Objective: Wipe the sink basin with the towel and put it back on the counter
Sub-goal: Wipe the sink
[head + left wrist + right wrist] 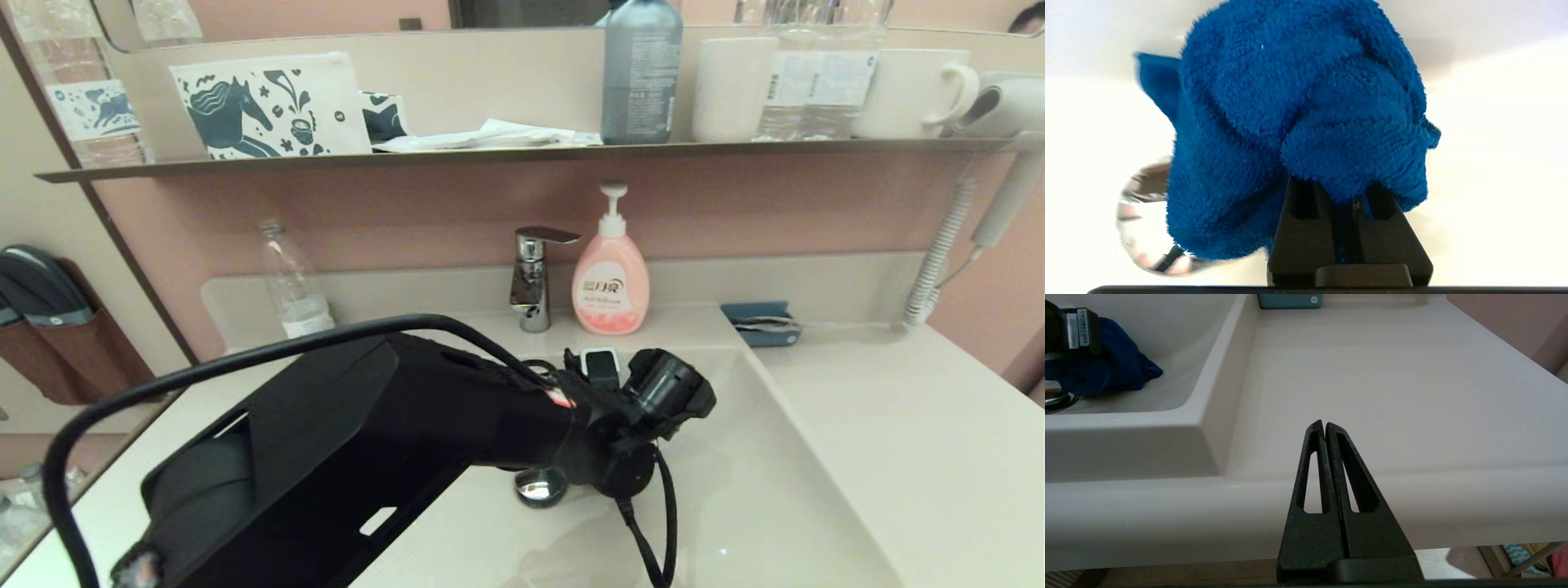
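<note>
The royal-blue towel (1298,114) is bunched against the floor of the cream-white sink basin (1494,163), and my left gripper (1341,188) is shut on its lower folds. Its edge overlaps the round chrome drain plug (1143,228). In the head view my left arm (408,425) reaches down into the basin (751,490) and hides the towel; the drain plug (540,487) shows just below the wrist. The right wrist view shows the towel (1114,371) low in the basin (1180,355). My right gripper (1325,424) is shut and empty, at the front edge of the counter (1392,375).
A chrome faucet (535,278) and a pink soap bottle (611,278) stand behind the basin. A clear plastic bottle (294,282) stands at the back left and a small blue box (761,323) at the back right. A dark shelf (490,155) with cups and bottles runs above.
</note>
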Motion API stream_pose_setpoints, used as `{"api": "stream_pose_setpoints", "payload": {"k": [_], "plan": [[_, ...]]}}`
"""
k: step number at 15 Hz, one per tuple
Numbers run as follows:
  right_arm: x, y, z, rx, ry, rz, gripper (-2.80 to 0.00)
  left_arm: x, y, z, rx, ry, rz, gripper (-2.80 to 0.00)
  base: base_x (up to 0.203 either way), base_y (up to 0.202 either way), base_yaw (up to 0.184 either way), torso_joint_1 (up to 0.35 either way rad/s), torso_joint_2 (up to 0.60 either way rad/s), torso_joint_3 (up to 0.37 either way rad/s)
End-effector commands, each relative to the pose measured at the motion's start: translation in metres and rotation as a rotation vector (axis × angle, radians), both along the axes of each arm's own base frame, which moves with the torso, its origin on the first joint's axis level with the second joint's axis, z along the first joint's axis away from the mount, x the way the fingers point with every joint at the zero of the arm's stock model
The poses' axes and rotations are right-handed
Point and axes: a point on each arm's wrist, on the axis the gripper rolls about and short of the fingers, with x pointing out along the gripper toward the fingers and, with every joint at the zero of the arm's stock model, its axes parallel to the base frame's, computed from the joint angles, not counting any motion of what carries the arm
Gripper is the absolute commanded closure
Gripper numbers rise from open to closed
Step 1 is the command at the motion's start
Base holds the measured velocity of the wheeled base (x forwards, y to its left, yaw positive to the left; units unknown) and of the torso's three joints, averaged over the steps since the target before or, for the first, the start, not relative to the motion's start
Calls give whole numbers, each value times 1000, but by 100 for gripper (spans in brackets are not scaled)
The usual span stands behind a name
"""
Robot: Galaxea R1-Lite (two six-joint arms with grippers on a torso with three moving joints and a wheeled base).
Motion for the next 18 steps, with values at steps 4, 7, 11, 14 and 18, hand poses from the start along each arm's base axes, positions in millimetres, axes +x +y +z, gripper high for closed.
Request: {"api": "stream_pose_setpoints", "payload": {"k": [4, 7, 11, 14, 18], "plan": [[0, 0, 0, -1, 1, 0, 0, 1, -26, 5, -3, -21, -5, 0, 0, 0, 0, 0, 0, 0], [0, 0, 0, -1, 1, 0, 0, -7, -38, 0, 8, -18, -35, 0, 0, 0, 0, 0, 0, 0], [0, 0, 0, 0, 1, 0, 0, -13, -42, 4, -11, -16, -52, 0, 0, 0, 0, 0, 0, 0], [0, 0, 0, 0, 1, 0, 0, -22, -46, 17, -54, -34, -67, 0, 0, 0, 0, 0, 0, 0], [0, 0, 0, 0, 1, 0, 0, -41, -50, 41, -109, -34, -118, 0, 0, 0, 0, 0, 0, 0]]}}
